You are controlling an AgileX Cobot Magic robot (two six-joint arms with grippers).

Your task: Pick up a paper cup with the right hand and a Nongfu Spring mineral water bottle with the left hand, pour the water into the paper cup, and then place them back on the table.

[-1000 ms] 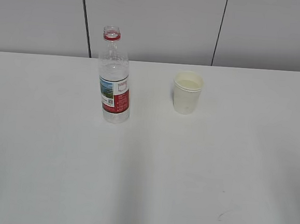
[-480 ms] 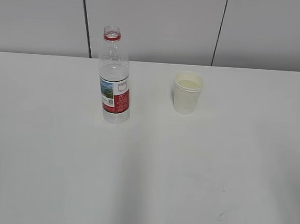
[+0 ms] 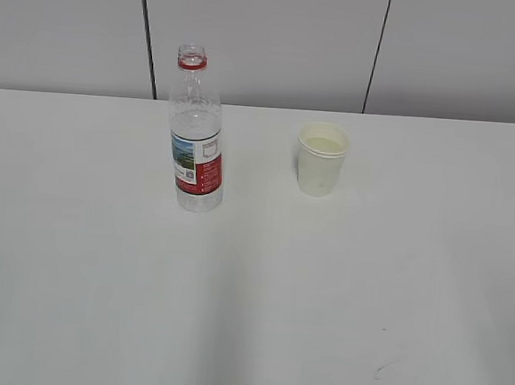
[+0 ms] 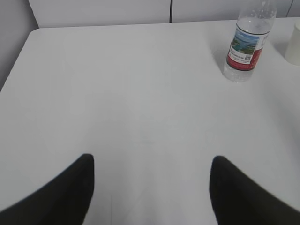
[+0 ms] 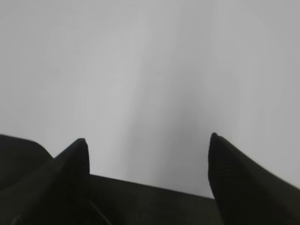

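Note:
The Nongfu Spring mineral water bottle (image 3: pixel 196 134) stands upright and uncapped on the white table (image 3: pixel 250 281), left of centre; it also shows in the left wrist view (image 4: pixel 244 47) at the top right. The cream paper cup (image 3: pixel 321 158) stands upright to the bottle's right, with liquid inside; its edge shows in the left wrist view (image 4: pixel 294 44). Neither arm shows in the exterior view. My left gripper (image 4: pixel 151 161) is open and empty over bare table, well short of the bottle. My right gripper (image 5: pixel 147 140) is open and empty over bare table; the cup is out of its view.
A grey panelled wall (image 3: pixel 269 42) runs behind the table's far edge. A small dark scuff mark (image 3: pixel 377 373) lies near the front right. The table's left edge (image 4: pixel 16 61) shows in the left wrist view.

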